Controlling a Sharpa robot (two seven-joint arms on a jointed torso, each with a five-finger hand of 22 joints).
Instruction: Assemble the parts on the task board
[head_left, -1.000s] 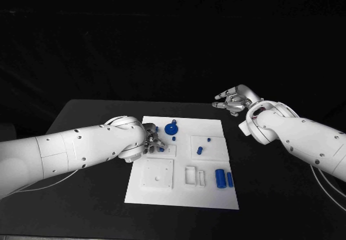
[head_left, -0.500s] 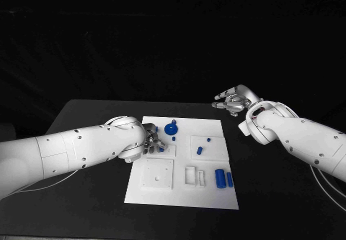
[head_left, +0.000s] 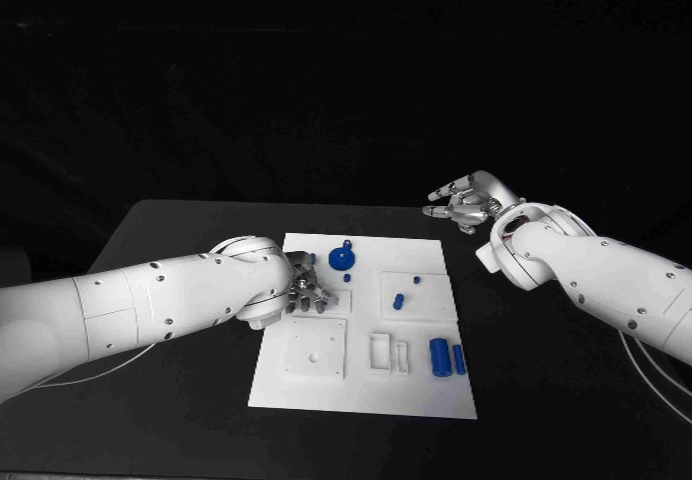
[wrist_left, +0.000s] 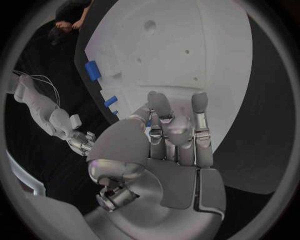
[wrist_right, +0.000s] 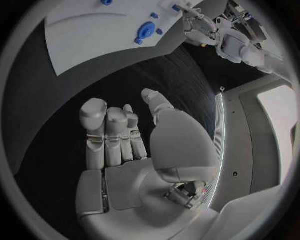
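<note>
Curled in close on the left hand (head_left: 306, 286), fingers (wrist_left: 167, 120) bunched against the thumb with a sliver of a small blue part (wrist_left: 149, 123) between them; cannot tell whether truly pinched or merely lying beneath. Low over the left-middle of the task board (head_left: 361, 392), just beside the round blue part (head_left: 342, 259) and short of the square recess (head_left: 315, 350). Judged as a pick or seating of that small piece, so: keep the pinch light and centred, lift straight up before travelling, check the part's tilt, then lower squarely into its socket without brushing the round part. Clear of the two blue cylinders (head_left: 447, 357) at the near right. Farther out, past the board's far right corner, the right hand (head_left: 464, 206): fingers loosely spread, holding nothing, well apart from the work. Best left parked there.
</note>
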